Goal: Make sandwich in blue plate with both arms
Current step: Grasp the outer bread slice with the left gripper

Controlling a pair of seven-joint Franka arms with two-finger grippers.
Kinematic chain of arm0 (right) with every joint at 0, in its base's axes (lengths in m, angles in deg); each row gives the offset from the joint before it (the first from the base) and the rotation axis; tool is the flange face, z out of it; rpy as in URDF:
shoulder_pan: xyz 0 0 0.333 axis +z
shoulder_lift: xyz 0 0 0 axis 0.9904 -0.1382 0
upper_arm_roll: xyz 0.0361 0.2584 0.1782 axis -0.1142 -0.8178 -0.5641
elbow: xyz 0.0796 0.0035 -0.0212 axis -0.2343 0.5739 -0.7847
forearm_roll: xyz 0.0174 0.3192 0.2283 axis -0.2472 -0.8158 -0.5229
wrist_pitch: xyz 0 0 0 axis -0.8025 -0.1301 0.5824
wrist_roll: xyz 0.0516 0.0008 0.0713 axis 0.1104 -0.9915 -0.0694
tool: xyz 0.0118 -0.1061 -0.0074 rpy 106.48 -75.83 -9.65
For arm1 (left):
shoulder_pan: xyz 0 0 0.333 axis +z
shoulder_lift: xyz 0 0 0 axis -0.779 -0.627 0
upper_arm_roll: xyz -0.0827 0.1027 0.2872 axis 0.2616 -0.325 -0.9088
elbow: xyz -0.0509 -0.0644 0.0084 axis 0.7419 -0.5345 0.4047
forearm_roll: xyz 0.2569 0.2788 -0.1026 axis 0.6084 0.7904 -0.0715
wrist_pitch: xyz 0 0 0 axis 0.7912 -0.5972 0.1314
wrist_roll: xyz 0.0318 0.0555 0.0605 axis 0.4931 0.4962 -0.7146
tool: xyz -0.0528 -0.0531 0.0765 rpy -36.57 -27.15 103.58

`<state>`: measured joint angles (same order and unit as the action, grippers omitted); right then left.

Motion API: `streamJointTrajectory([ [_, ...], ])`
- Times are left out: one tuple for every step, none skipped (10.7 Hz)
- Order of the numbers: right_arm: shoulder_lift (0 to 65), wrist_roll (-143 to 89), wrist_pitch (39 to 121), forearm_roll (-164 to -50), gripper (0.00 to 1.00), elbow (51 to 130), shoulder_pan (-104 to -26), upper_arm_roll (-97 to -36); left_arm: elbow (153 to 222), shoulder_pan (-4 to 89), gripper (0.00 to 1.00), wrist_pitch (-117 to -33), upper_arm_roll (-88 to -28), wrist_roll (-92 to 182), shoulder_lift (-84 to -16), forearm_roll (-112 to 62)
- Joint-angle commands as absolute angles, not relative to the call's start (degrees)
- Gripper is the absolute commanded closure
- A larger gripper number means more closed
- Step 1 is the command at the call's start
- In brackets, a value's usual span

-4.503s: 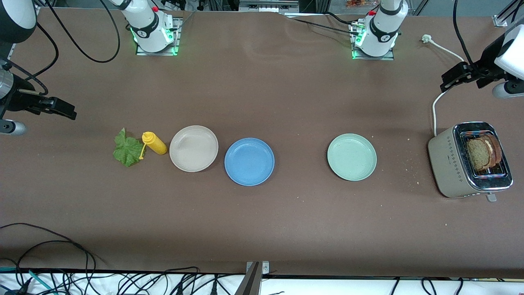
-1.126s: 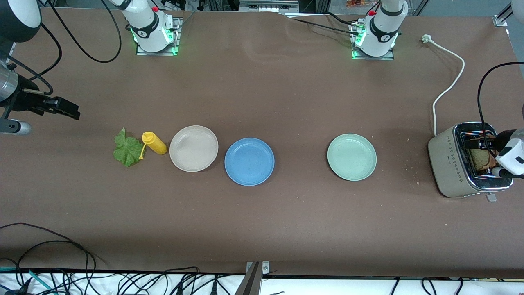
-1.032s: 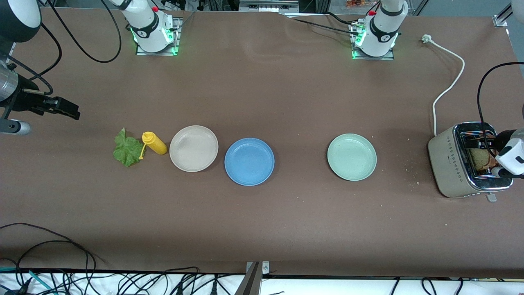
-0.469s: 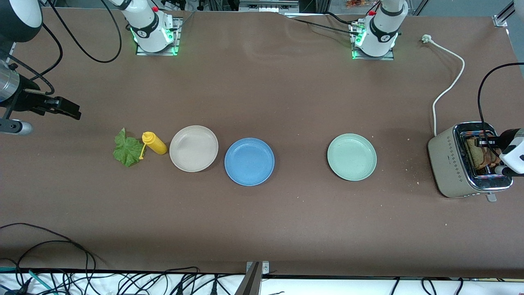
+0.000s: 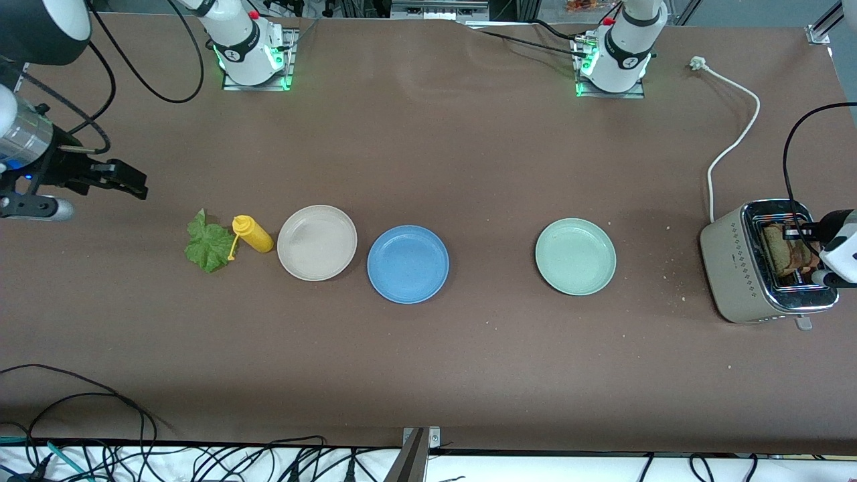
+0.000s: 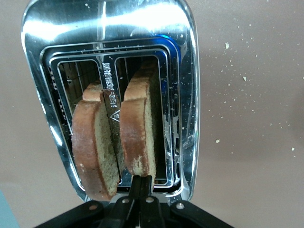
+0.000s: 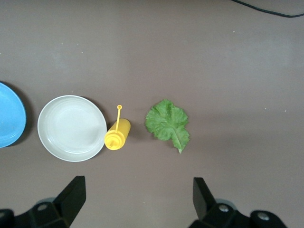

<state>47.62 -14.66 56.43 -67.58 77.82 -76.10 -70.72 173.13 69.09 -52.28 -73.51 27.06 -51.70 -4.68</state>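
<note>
The blue plate [image 5: 408, 264] lies bare nearest the front camera on the worktop [image 5: 428, 361], between the beige plate [image 5: 317, 242] and the pale green plate [image 5: 575, 256]; the yellow bottle [image 5: 252, 233] and the lettuce leaf [image 5: 209, 244] lie toward the right arm's end. At the left arm's end the left gripper [image 6: 141, 183] hangs over the toaster [image 5: 740, 264], its fingers pinching one of the two bread slices [image 6: 138, 128] in the slots; the right gripper [image 7: 137, 192] hovers over the worktop near the lettuce leaf, fingers spread.
</note>
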Motion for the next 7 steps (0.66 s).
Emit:
streamJointTrajectory([
  [47.6,-13.9,56.0,-68.2,0.00,76.8,-76.1,-70.8,172.0,68.8,1.00,-52.0,-72.7,26.5,-52.2,-3.0],
  [47.7,-14.0,55.9,-68.2,0.00,76.8,-76.2,-70.8,171.9,68.7,1.00,-51.3,-72.3,26.9,-50.6,-3.1],
  [47.7,-13.8,56.1,-68.3,0.00,76.8,-76.2,-70.7,171.8,68.7,1.00,-49.4,-72.0,26.7,-48.5,-3.4],
  [47.4,-13.8,56.4,-68.3,0.00,76.8,-76.3,-70.7,171.8,68.6,1.00,-48.0,-71.7,26.4,-45.9,-3.8],
  [47.4,-13.8,56.5,-68.4,0.00,76.8,-76.3,-70.7,171.8,68.7,1.00,-45.9,-70.9,26.1,-43.1,-3.7],
  [47.4,-13.8,56.5,-68.4,0.00,76.8,-76.2,-70.8,170.7,68.7,1.00,-43.7,-70.9,24.0,-41.0,-4.2],
  [47.5,-13.8,56.4,-68.4,0.00,76.8,-76.2,-70.9,168.3,68.7,1.00,-40.7,-70.9,22.9,-40.5,-4.9],
])
